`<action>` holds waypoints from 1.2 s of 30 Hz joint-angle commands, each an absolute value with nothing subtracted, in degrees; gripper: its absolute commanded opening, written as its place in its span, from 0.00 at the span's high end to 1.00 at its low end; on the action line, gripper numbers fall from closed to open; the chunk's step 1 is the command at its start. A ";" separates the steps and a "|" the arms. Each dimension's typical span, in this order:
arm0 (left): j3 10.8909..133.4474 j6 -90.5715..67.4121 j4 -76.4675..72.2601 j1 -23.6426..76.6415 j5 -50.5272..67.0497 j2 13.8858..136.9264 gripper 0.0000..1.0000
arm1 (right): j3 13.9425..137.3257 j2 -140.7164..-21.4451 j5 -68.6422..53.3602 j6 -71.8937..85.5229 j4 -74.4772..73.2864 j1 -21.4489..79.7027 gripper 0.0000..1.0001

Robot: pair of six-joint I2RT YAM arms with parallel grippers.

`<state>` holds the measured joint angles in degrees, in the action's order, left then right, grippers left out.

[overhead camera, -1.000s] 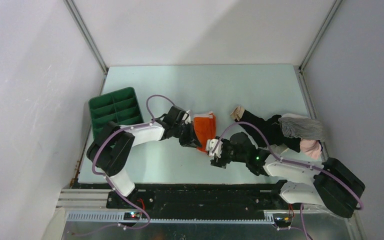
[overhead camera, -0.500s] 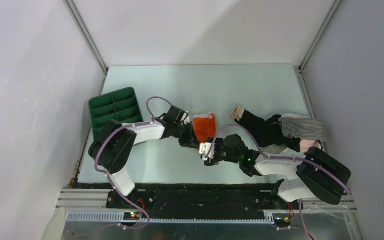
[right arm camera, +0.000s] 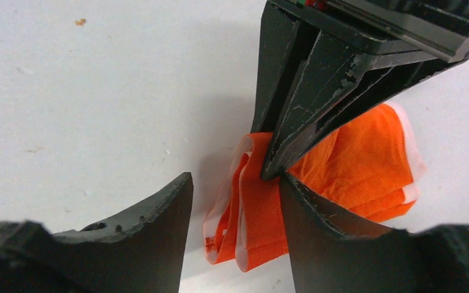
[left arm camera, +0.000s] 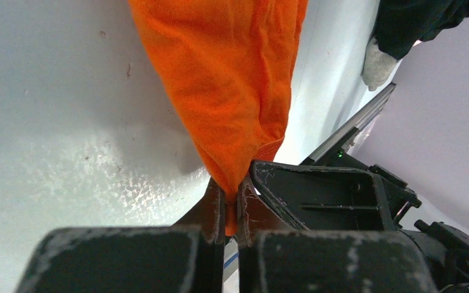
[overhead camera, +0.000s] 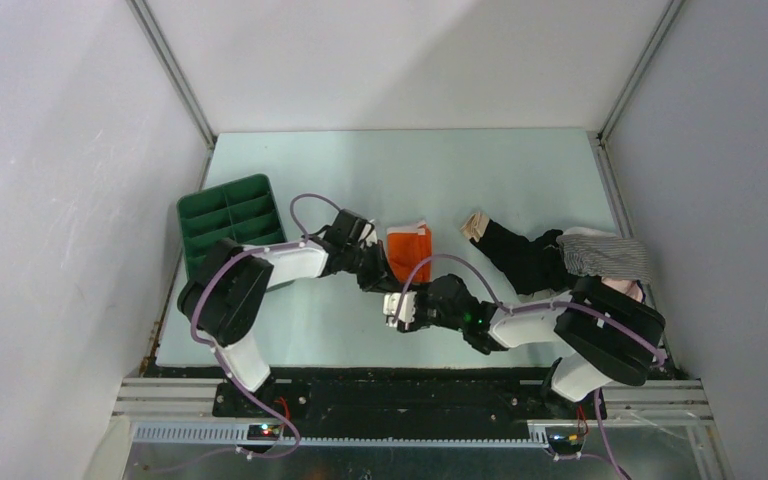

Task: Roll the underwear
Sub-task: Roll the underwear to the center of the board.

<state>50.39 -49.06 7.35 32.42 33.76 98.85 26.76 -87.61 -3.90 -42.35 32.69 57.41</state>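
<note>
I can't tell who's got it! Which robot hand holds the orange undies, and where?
The left gripper pinches the orange underwear by its bunched end; the right gripper straddles it, open, not gripping.

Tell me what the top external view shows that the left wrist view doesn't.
Only the top view: the green tray and the striped garment. Only the left wrist: the left gripper pinched shut on the edge of the orange underwear. Both: the orange underwear, the black garment and the table.
</note>
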 commanded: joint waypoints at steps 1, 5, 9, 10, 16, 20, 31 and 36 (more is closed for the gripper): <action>50.53 -51.09 4.29 31.70 36.38 98.71 1.00 | 29.55 -87.82 -0.06 -44.76 32.02 57.85 0.44; 49.28 -52.03 3.36 30.15 36.48 98.56 1.00 | 29.20 -87.59 1.77 -46.44 29.87 57.44 0.49; 48.56 -52.61 3.00 29.47 36.82 98.38 1.00 | 28.59 -88.49 2.18 -48.43 31.34 57.30 0.52; 48.48 -52.63 2.95 29.50 36.93 98.36 1.00 | 28.58 -89.36 2.54 -48.78 32.64 57.24 0.52; 47.78 -52.89 2.68 29.28 36.78 98.16 1.00 | 29.24 -94.12 6.61 -51.94 39.30 56.13 0.57; 47.58 -53.16 2.72 28.80 36.49 98.57 1.00 | 29.44 -94.07 6.41 -52.97 39.20 55.59 0.61; 48.77 -50.27 4.11 28.26 33.92 99.67 0.97 | 31.76 -89.34 -2.98 -54.03 22.96 53.29 0.92; 44.16 -41.41 0.96 28.35 24.78 90.58 0.52 | 40.26 -86.68 -16.52 -53.12 5.12 49.48 0.96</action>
